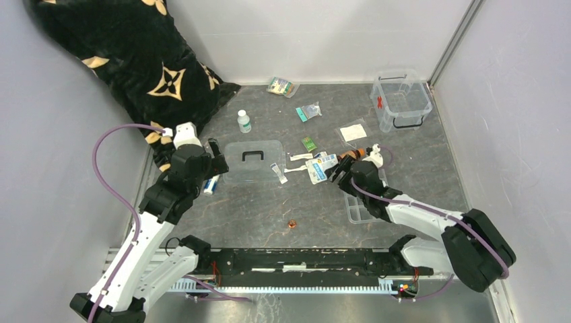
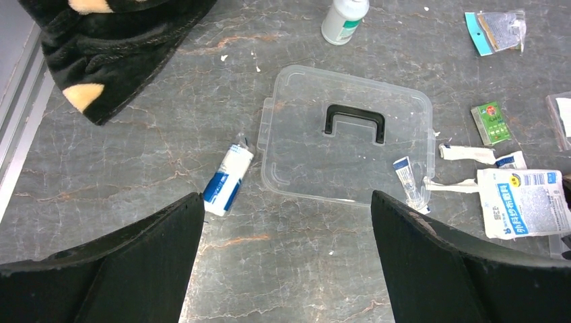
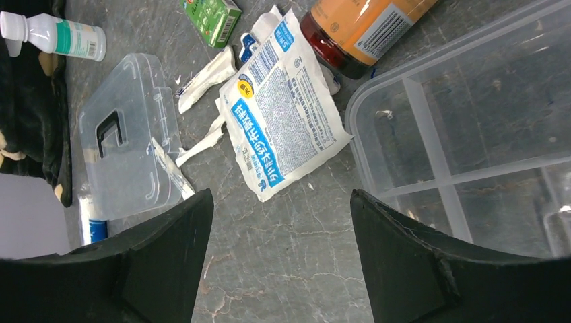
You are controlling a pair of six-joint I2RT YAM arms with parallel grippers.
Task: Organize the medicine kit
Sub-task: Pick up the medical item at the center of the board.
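Here the counter (image 1: 256, 208) holds the medicine kit (image 1: 402, 101) well right of its lid (image 1: 254, 160). The left tool (image 1: 217, 156) hangs just left of the lid, jaws spread wide, empty. The right tool (image 1: 340, 168), right of the lid beside a white sachet (image 1: 322, 168), gapes empty too.

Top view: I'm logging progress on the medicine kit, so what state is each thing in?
Medicine kit box: upright, lid off.
Lid: flat on the table, handle up, apart from the box.
White bottle: upright, capped.
Brown bottle: lying on its side.
Divided tray: on the table, visible compartments empty.
Left gripper: jaws open, holding nothing.
Right gripper: jaws open, holding nothing.
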